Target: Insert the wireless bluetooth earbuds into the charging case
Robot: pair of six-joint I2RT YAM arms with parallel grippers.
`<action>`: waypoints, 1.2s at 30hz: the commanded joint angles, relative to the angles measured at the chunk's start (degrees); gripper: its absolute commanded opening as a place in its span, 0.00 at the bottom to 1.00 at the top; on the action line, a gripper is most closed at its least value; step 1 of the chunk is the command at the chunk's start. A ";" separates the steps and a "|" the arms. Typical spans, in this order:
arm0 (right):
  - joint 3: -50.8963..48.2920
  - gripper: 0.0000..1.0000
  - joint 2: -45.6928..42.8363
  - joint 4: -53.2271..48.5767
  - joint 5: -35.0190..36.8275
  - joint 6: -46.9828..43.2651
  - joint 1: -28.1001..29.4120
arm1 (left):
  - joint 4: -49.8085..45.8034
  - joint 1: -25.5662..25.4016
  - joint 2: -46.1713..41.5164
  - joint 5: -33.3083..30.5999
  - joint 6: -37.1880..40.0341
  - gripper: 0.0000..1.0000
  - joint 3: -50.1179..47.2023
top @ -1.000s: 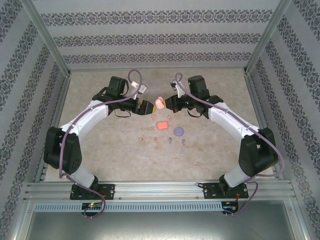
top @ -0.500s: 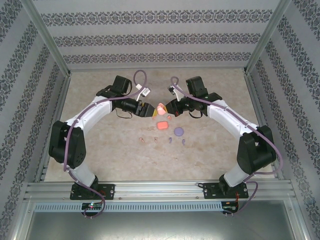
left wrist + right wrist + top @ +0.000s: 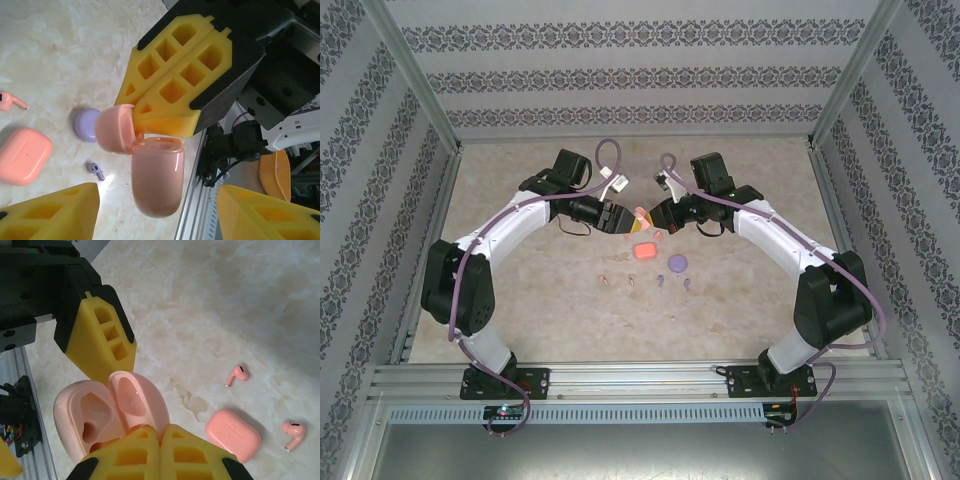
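An open salmon-pink charging case [image 3: 640, 214] hangs above the table between the two grippers. Its lid [image 3: 115, 128] is flipped back and its body [image 3: 157, 175] points down. My right gripper [image 3: 160, 432] is shut on the lid's edge; its yellow fingers [image 3: 175, 85] also show in the left wrist view. My left gripper [image 3: 157, 192] is open, one finger on each side of the case body with a gap on both sides. Pink earbuds [image 3: 237, 375] [image 3: 293, 432] and a purple earbud [image 3: 95, 170] lie on the table.
A closed pink case [image 3: 644, 250] and a purple case [image 3: 677, 264] lie on the marble-look table [image 3: 520, 270] below the grippers. Several small buds [image 3: 633, 279] lie in a row nearer the arm bases. Patterned walls and metal posts [image 3: 420, 90] enclose the table.
My left gripper has moved right up to the hanging case and its jaws have narrowed around the body. The right gripper and case have dropped slightly.
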 commanded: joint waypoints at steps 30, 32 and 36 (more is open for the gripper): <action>2.01 0.23 -0.45 1.48 0.77 1.68 0.50 | 2.06 -1.50 0.86 1.59 0.62 0.12 1.87; 1.77 0.35 -1.37 2.05 0.63 2.92 -0.29 | 2.59 -1.48 0.22 0.66 0.47 0.07 1.39; 0.58 0.62 -4.97 2.51 0.68 5.03 -2.06 | 4.80 -1.24 -2.09 -1.56 -0.49 0.00 -0.72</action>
